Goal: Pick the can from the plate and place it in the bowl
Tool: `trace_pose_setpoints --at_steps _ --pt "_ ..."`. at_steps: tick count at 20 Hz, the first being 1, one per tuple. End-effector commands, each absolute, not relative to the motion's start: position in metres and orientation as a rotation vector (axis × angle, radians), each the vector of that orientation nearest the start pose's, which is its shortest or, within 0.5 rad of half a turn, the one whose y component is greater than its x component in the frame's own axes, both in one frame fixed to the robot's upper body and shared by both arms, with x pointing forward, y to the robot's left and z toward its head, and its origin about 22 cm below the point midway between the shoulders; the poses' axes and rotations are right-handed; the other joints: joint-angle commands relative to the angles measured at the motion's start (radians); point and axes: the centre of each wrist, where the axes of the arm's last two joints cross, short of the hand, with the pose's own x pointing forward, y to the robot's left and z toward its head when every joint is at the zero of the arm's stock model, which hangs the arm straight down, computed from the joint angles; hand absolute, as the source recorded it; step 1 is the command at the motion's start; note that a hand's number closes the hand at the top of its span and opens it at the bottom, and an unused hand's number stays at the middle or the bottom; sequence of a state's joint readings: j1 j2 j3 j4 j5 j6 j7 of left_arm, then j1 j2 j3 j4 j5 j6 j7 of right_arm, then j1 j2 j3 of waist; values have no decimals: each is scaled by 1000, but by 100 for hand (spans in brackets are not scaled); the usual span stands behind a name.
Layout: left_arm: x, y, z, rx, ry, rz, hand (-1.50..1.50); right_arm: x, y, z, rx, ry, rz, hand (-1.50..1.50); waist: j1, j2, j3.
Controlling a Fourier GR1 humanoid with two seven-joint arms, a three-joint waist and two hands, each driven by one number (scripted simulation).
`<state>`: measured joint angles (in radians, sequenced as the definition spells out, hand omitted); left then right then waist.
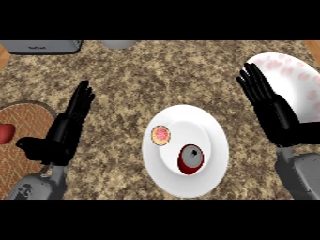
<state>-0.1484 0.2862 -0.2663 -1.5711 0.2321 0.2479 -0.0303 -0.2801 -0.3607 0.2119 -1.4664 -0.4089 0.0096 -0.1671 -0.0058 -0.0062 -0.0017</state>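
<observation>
Can [191, 158]: standing upright on the white plate [211, 126], beside a small pink-topped round item [161, 135].
Bowl [297, 89]: white with pink spots, sitting well apart at the right, holding nothing.
Right hand [277, 112]: resting open, fingers straight, overlapping the bowl's near edge, grasping nothing.
Left hand [64, 129]: resting open at the left, holding nothing.
Progress: nothing appearing done; picking and placing both remaining.

Speckled, stone-like counter [162, 70]; glossy white plate [214, 140]; shiny dark-red can [191, 158]; woven-looking brown mat [13, 154] at lower left.
</observation>
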Motion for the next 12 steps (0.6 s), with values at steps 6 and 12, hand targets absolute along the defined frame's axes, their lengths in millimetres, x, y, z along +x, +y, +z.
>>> trace_pose_setpoints --at_steps 6,12 --pt "265 229 30 -144 -1534 -102 0 251 -232 90 -96 -1815 615 150 -29 -8 -3" --pt "256 199 20 -240 -1499 -103 0 197 -198 48 -348 -1883 408 -150 -22 -1 0"
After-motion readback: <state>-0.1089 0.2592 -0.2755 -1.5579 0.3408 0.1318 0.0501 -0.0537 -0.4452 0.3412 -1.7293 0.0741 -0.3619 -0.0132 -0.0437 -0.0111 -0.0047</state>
